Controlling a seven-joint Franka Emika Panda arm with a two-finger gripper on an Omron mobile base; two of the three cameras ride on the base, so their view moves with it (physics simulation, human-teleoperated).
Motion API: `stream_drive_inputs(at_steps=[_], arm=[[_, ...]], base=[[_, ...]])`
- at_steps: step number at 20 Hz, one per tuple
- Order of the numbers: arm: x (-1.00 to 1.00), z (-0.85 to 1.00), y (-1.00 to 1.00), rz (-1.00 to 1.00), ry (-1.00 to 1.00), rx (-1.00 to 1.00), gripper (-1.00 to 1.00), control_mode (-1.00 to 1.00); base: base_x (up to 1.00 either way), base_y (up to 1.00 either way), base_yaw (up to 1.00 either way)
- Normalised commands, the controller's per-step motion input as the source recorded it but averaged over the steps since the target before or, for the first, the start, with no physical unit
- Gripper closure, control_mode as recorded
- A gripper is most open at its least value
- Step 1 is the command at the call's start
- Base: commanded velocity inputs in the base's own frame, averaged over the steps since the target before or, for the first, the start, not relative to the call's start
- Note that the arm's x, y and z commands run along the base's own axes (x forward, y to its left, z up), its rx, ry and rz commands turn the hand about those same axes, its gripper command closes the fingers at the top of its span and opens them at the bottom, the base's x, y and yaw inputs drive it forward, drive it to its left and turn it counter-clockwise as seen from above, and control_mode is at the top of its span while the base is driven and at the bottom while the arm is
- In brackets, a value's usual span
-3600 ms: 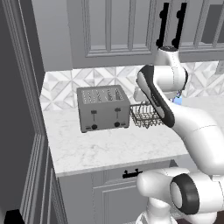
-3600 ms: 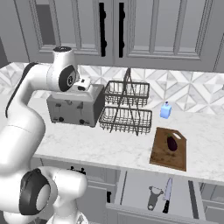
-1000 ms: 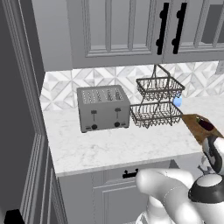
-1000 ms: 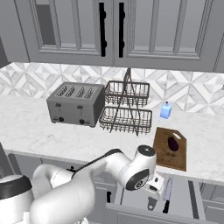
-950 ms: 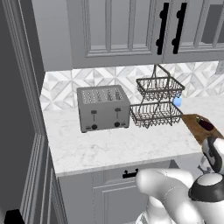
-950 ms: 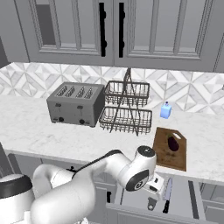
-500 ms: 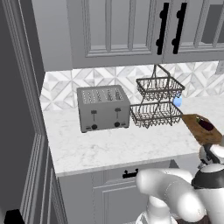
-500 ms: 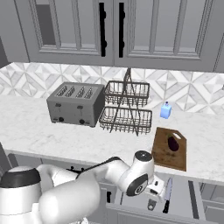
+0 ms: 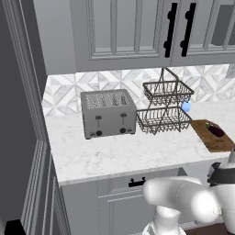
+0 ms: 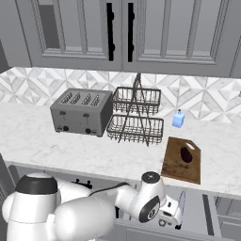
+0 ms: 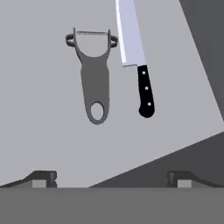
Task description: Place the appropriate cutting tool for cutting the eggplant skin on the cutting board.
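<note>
Hand view — gripper [image 11: 112,177] spread wide over grey drawer floor [image 11: 39,131]; peeler [image 11: 93,78] beside knife [image 11: 135,57].

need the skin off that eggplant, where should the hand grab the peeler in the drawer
Grip the peeler across its flat grey handle, between the blade yoke and the hole near the end, coming straight down from above. It lies flat on the drawer floor, with the knife alongside, so probably close the open hand across the narrow waist, keeping fingers clear of that blade.
</note>
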Motion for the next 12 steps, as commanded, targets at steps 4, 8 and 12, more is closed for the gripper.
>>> stream_drive_inputs(at_steps=[4, 8, 12], arm=[[-0.26, -0.13, -0.29, 0.02, 0.0, 0.0, -1.0, -1.0], [-0.42, -0.04, -0.33, 0.06, 0.0, 0.0, -1.0, -1.0], [-0.37, -0.03, -0.18, 0.08, 0.01, 0.0, -1.0, -1.0]], base=[[0.0, 0.0, 0.0], [0.0, 0.0, 0.0], [0.0, 0.0, 0.0]])
